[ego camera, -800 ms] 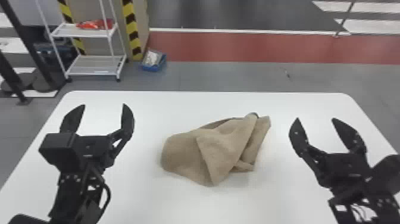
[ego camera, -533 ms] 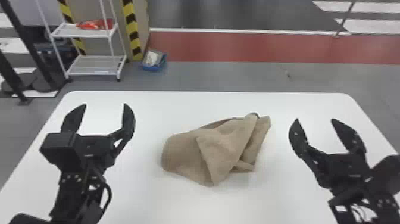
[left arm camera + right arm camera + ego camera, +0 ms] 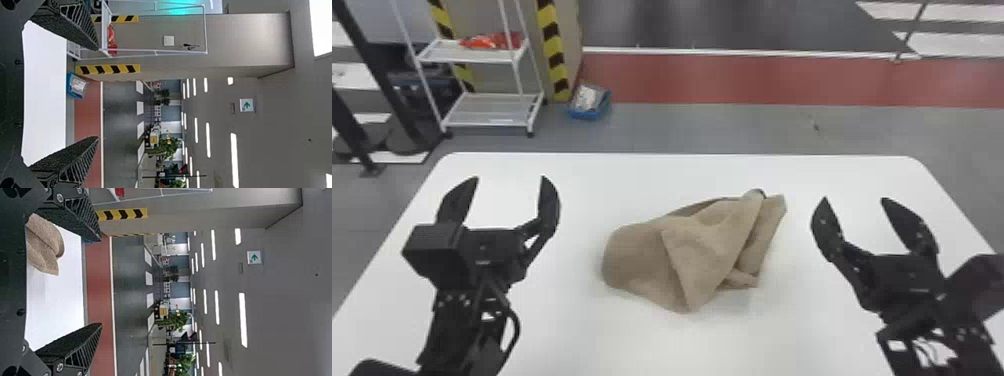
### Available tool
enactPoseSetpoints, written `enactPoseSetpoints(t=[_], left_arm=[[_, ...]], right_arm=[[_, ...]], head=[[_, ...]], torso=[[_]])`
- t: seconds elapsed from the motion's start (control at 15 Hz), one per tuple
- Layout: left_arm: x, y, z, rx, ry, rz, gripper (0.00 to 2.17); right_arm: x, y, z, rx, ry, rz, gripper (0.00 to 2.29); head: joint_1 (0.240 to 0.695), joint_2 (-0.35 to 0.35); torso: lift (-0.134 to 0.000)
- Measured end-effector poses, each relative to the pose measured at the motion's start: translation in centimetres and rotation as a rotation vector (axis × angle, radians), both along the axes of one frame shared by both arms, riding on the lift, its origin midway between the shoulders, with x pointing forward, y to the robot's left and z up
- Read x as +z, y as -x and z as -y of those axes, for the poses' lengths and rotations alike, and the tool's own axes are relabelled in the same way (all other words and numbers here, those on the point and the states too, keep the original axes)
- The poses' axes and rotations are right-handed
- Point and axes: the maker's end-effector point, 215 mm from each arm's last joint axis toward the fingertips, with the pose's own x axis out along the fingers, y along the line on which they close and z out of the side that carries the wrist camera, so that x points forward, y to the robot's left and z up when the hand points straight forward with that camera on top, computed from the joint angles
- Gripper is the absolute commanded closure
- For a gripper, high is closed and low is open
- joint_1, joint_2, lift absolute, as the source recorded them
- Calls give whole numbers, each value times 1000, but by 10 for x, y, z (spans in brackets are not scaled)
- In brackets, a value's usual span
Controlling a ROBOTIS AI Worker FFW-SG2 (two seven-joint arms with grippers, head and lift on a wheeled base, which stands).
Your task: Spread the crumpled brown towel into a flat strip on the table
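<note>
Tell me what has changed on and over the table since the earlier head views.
The right claw has shifted slightly inward, toward the towel: a little to the left. Nothing was gripped or let go. The towel stayed crumpled in place, and both claws stayed open.
</note>
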Motion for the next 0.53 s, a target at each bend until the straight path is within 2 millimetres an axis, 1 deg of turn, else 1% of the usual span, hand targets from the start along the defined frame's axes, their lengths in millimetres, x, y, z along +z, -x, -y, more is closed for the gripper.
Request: enactPoseSetpoints(t=[0.07, 0.2, 0.27, 0.33, 0.4, 0.47, 0.53], left_arm=[[-2, 0, 1, -1, 0, -4, 80], [-5, 0, 1, -2, 1, -7, 80], [-4, 0, 1, 0, 4, 0, 80], [-3, 0, 1, 0, 6, 5, 80], [-2, 1, 1, -1, 7, 8, 80], [-3, 1, 1, -3, 7, 8, 80], [-3, 2, 2, -6, 7, 8, 80]], right_arm=[[1, -3, -9, 15, -6, -1, 134], [-1, -9, -37, 60, -12, -15, 218], [-6, -13, -57, 94, -10, -33, 245], [-14, -16, -81, 136, 0, -58, 282], [-26, -18, -110, 196, 16, -93, 296], [-38, -19, -135, 257, 25, -126, 383], [-53, -19, -163, 328, 36, -168, 414]], head=[[695, -18], [695, 17], [695, 35], [695, 53], [695, 77], [695, 106], [695, 160]], torso=[[-124], [-124], [-124], [-124], [-124], [-124], [-124]])
